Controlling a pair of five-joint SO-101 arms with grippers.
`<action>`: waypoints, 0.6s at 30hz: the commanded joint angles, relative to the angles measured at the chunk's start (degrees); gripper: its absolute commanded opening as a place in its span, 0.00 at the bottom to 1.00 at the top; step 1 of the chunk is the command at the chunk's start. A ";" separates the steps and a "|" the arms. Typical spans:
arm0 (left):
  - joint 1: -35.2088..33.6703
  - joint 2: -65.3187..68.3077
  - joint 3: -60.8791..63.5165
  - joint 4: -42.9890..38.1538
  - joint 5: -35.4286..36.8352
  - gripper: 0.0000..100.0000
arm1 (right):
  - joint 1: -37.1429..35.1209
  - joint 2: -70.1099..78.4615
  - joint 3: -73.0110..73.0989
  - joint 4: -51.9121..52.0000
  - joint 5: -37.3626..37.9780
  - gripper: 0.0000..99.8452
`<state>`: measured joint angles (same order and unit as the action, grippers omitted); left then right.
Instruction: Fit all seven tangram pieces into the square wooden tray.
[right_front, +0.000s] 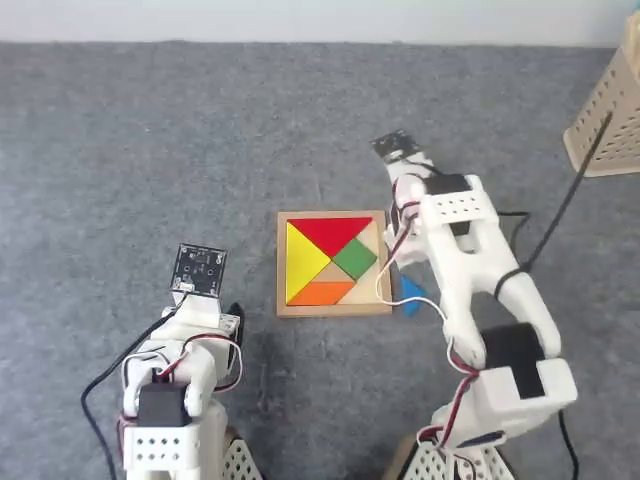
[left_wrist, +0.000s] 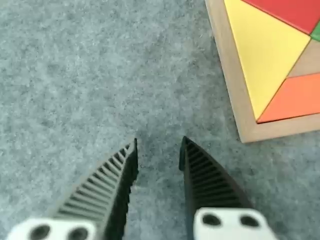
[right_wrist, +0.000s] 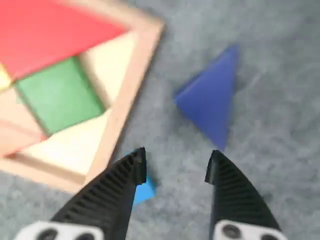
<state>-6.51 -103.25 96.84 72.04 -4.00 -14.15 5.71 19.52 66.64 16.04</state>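
1. I am seeing the wooden tray (right_front: 332, 311) lying flat near the middle of the grey desk (right_front: 140, 140), between my two arms.
2. The tray is holding a red triangle (right_front: 330, 232) along its far side and a yellow triangle (right_front: 303, 262) on the left arm's side. A green square (right_front: 354, 259) is sitting toward the right arm's side, and an orange piece (right_front: 322, 293) is lying along the near rim. In the right wrist view, pale tray floor is showing on two sides of the green square.
3. My right gripper (right_wrist: 177, 157) is hanging over the desk just beside the tray's outer edge, with its fingers spread apart and pinching nothing.
4. A dark blue triangle (right_wrist: 210, 102) is lying on the desk just past that gripper, apart from the tray. A light blue piece (right_wrist: 144, 190) is peeking out from behind one finger, close to the tray's rim.
5. My left gripper (left_wrist: 159, 145) is hovering low over the desk near a corner of the tray, with its fingers slightly parted and gripping nothing.
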 joint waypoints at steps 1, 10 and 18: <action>0.00 -0.88 -0.31 0.26 0.44 0.13 | -0.13 -6.81 2.20 2.77 1.05 0.21; 0.00 -0.88 -0.31 0.26 0.44 0.13 | -4.00 -25.80 20.75 1.19 -3.16 0.21; 0.00 -0.88 -0.31 0.26 0.44 0.13 | -8.31 -20.18 23.12 -4.18 -6.51 0.21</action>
<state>-6.51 -103.25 96.84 72.04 -4.00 -21.45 -16.18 43.16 64.00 10.86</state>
